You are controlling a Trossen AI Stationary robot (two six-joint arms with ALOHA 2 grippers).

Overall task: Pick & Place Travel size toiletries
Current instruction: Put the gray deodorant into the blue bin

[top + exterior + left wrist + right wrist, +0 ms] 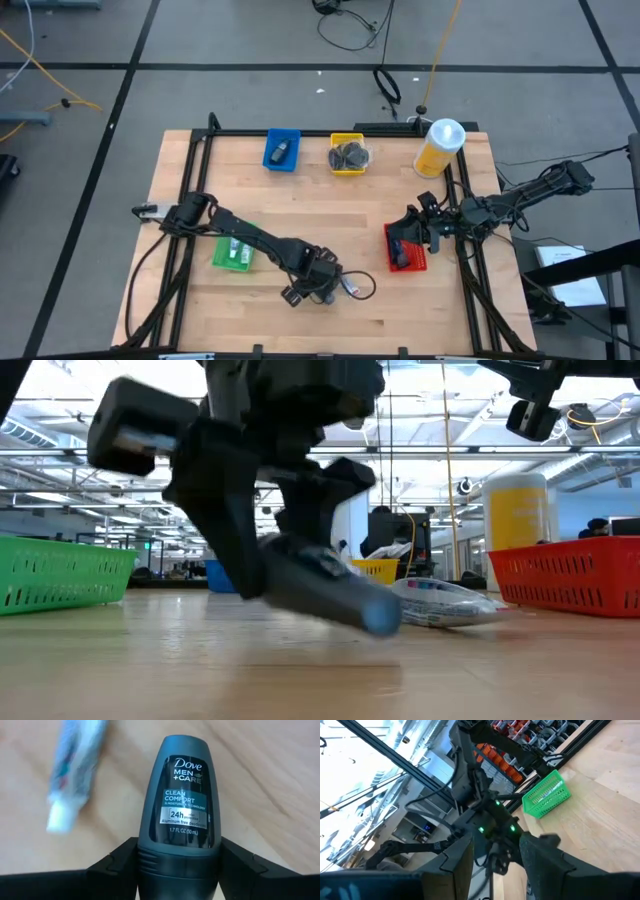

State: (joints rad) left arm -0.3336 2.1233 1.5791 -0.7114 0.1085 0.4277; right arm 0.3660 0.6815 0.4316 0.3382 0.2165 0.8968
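My left gripper (pixel 322 282) is near the table's near edge, at its middle, shut on a dark grey-blue roll-on bottle (pixel 181 795). In the low view the bottle (pixel 325 590) slants down from the gripper (pixel 285 555). A white tube (pixel 357 286) lies flat on the wood just right of it, also the white tube (pixel 75 775) in the left wrist view. My right gripper (pixel 412 236) hangs open over the red tray (pixel 420 262), touching nothing. Its fingers stand apart in the right wrist view (pixel 497 865). My left gripper pinches the bottle between its two fingers (pixel 112 865) at the ribbed cap end (pixel 147 852), one finger on each side. The fingers come slanting down from above. The bottle points away past the fingertips, rounded end (pixel 382 618) lowest and close to the wood; whether it touches, I cannot tell.
The blue tray (pixel 282 150) with a dark bottle and the yellow tray (pixel 347 153) with grey discs stand at the far edge. The big yellow bottle (pixel 440 147) is at the far right. The green tray (pixel 233 252) with white tubes sits under the left arm. Bare wood lies mid-table.
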